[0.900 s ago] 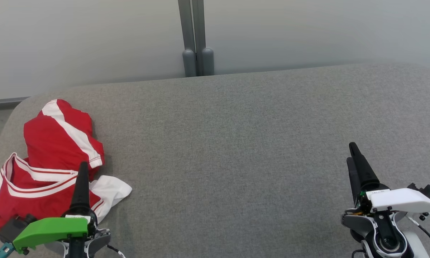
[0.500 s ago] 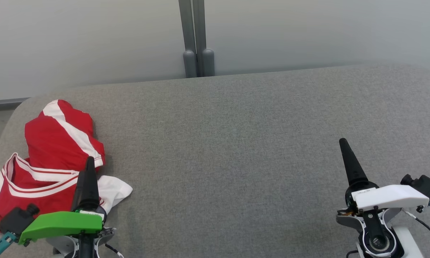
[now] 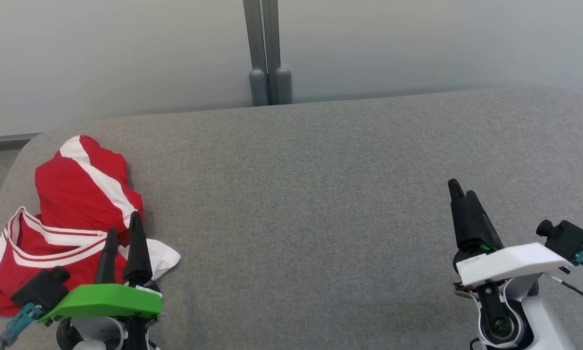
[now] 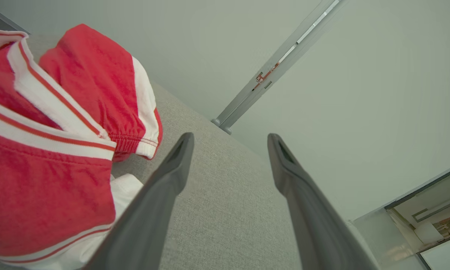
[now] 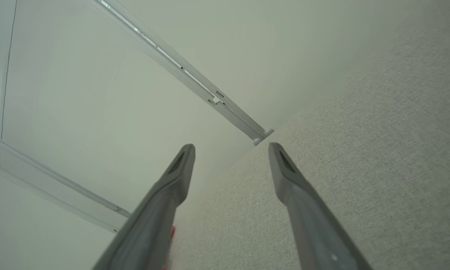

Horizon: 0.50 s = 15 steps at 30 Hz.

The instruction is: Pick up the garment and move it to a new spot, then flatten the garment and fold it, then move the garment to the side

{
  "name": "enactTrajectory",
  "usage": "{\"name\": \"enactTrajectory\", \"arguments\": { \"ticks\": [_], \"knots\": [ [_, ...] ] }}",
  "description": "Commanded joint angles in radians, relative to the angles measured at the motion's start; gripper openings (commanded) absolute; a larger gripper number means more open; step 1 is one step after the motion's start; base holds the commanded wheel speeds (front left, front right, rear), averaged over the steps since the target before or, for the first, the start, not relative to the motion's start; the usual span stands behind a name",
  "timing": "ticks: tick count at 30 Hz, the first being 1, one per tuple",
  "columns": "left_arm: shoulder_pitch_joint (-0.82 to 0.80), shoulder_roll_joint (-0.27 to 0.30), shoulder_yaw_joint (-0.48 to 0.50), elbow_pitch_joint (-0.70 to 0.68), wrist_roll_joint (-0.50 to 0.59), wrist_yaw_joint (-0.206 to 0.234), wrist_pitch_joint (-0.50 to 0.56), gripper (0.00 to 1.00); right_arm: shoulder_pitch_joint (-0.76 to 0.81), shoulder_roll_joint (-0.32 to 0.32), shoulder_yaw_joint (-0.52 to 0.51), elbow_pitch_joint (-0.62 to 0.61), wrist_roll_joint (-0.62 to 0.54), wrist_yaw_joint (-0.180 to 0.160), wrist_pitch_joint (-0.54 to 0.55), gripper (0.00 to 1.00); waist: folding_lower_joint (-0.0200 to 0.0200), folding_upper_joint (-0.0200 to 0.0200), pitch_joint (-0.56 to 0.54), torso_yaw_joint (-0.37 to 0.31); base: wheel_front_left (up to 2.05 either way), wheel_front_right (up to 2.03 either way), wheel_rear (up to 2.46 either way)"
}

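Note:
A crumpled red garment (image 3: 73, 194) with white stripes lies at the left end of the grey upholstered surface (image 3: 296, 194). My left gripper (image 3: 124, 228) hovers over the garment's near right edge, open, with nothing between its fingers. In the left wrist view the garment (image 4: 60, 123) bulks up to the left of the open left gripper (image 4: 230, 138), and the left finger (image 4: 153, 202) crosses its white hem. My right gripper (image 3: 461, 189) stands open at the right over bare fabric, far from the garment. The right wrist view shows that gripper (image 5: 230, 148) open and empty.
A pale wall runs behind the surface, with a grey vertical post (image 3: 267, 53) at its middle. The surface's rounded left corner (image 3: 19, 150) lies just beyond the garment. Bare grey fabric stretches between the two grippers.
Both arms have twisted at the wrist, so each gripper's two fingers now show apart. The left gripper crept right and forward along the garment's edge; the right one moved left and forward.

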Motion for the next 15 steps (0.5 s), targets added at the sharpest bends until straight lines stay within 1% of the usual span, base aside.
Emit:
{"name": "enactTrajectory", "arguments": {
  "ticks": [1,7,15],
  "knots": [
    [-0.006,0.008,-0.003,-0.012,0.042,0.008,-0.011,1.0,-0.022,-0.008,0.009,-0.02,-0.045,0.001,-0.011,1.0,0.0,0.0,0.0,0.001,0.0,0.0,0.0],
    [-0.006,0.009,-0.014,-0.002,0.136,0.016,-0.029,1.0,-0.023,-0.013,0.028,-0.026,-0.158,0.001,-0.029,1.0,0.0,0.0,0.001,0.002,0.0,0.0,0.0],
    [-0.009,0.009,-0.024,-0.004,0.239,0.035,-0.051,1.0,-0.025,-0.016,0.042,0.005,-0.284,0.001,-0.051,1.0,0.0,0.0,0.0,0.005,0.0,0.0,0.0]
  ]
}}
